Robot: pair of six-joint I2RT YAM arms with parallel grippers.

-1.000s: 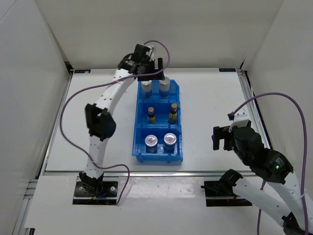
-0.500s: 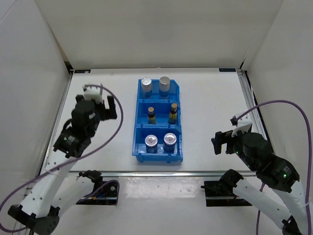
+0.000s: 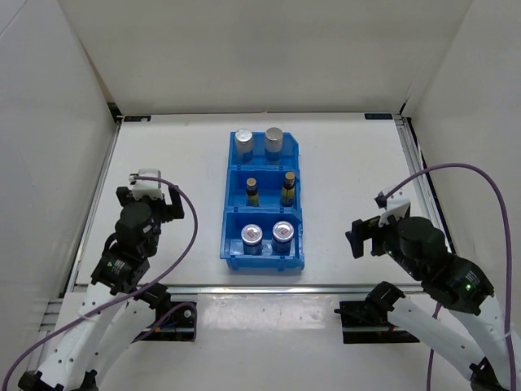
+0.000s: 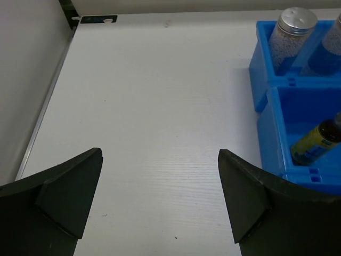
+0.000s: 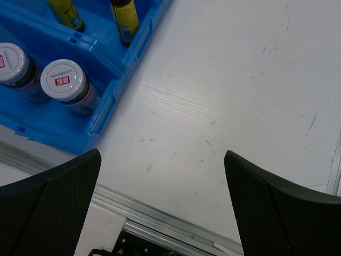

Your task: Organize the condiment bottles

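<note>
The blue bin (image 3: 232,193) holds all six condiment bottles. Two silver-capped shakers (image 3: 243,142) (image 3: 273,139) stand in its far compartment, two amber bottles (image 3: 252,191) (image 3: 288,188) in the middle one, and two white-lidded jars (image 3: 251,237) (image 3: 282,234) in the near one. My left gripper (image 3: 149,200) is open and empty over the table left of the bin. In its wrist view the gripper (image 4: 160,154) faces bare table, with a shaker (image 4: 292,32) and an amber bottle (image 4: 314,144) at the right. My right gripper (image 3: 366,232) is open and empty right of the bin. In its wrist view the gripper (image 5: 162,154) shows, with the jars (image 5: 66,80) at upper left.
White walls enclose the table on three sides. A metal rail (image 3: 244,287) runs along the near edge and also shows in the right wrist view (image 5: 176,234). The bin's wall (image 5: 101,114) lies left of my right gripper.
My left arm has pulled back from above the shakers at the bin's far end to the near left of the table. My right gripper has shifted slightly.
</note>
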